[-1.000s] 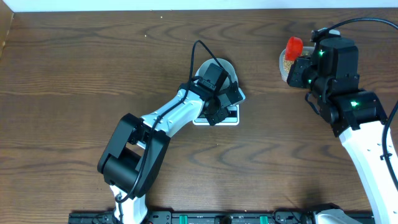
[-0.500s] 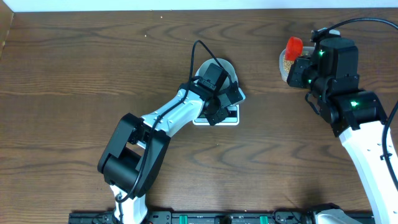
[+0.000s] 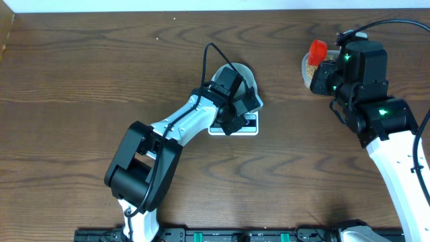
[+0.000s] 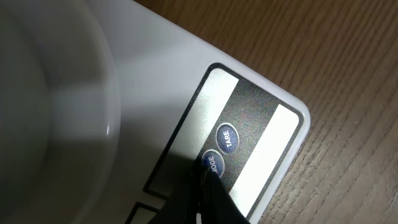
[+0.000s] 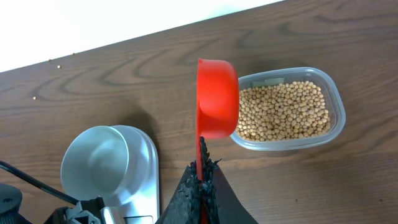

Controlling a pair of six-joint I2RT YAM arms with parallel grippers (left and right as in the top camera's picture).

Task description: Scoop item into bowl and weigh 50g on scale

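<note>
The left gripper [image 4: 208, 186] has its two fingers pressed together. Its tip touches the round MODE button [image 4: 212, 163] on the scale [image 4: 180, 68]. The TARE button [image 4: 227, 138] sits just beside that one. The pale bowl [image 5: 99, 163] stands on the scale, at the end away from the buttons.

The right gripper [image 5: 201, 177] pinches the handle of a red scoop [image 5: 217, 99]. The scoop is up in the air and tipped on its side, at the left edge of the clear tub [image 5: 336, 102]. Its open side faces away, so no one can tell what is in it. The little tan beans [image 5: 283, 112] lie in the tub. Seen from above, the tub sits well apart from the scale, off to the right on the brown table [image 3: 80, 60].
</note>
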